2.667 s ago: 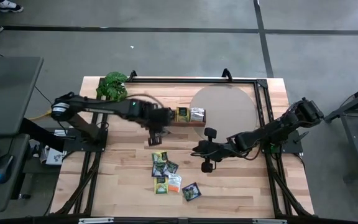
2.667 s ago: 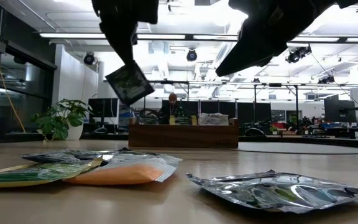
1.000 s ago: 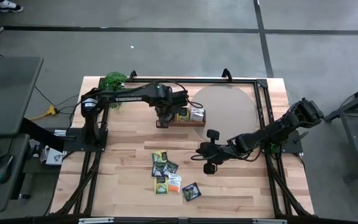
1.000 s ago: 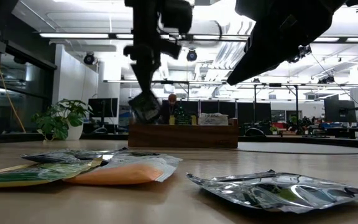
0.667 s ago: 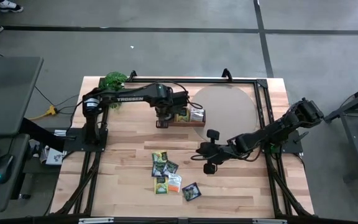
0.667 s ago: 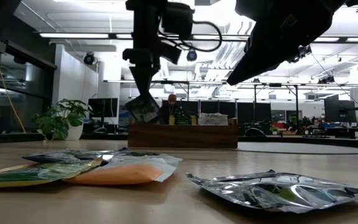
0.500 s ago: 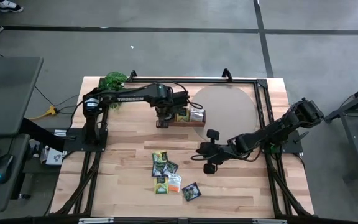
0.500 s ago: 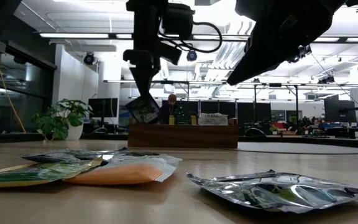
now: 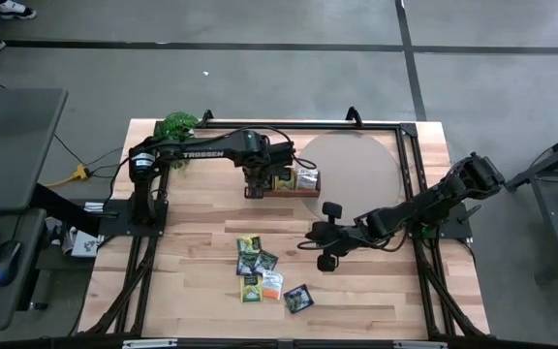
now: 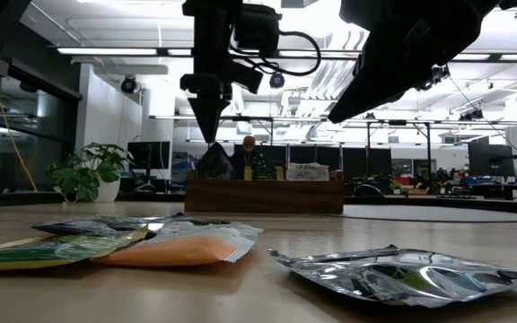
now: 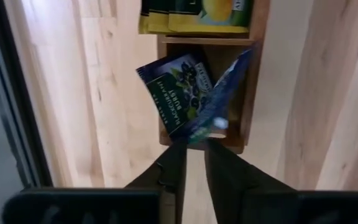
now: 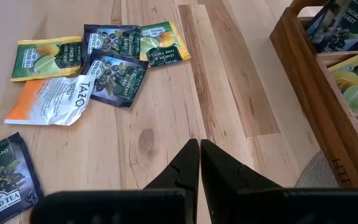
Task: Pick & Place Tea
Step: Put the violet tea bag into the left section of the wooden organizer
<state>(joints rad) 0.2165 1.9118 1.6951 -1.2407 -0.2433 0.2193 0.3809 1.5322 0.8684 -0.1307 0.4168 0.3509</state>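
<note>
Dark sachet [image 11: 182, 93] hangs just below left gripper [image 11: 195, 148], over tray [image 11: 250, 81]

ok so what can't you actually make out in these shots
- Tray's last compartment: cut off by the left wrist view's edge.
- Silver sachet label: the low view sees it edge-on.
- Pile print: too small from above.
</note>
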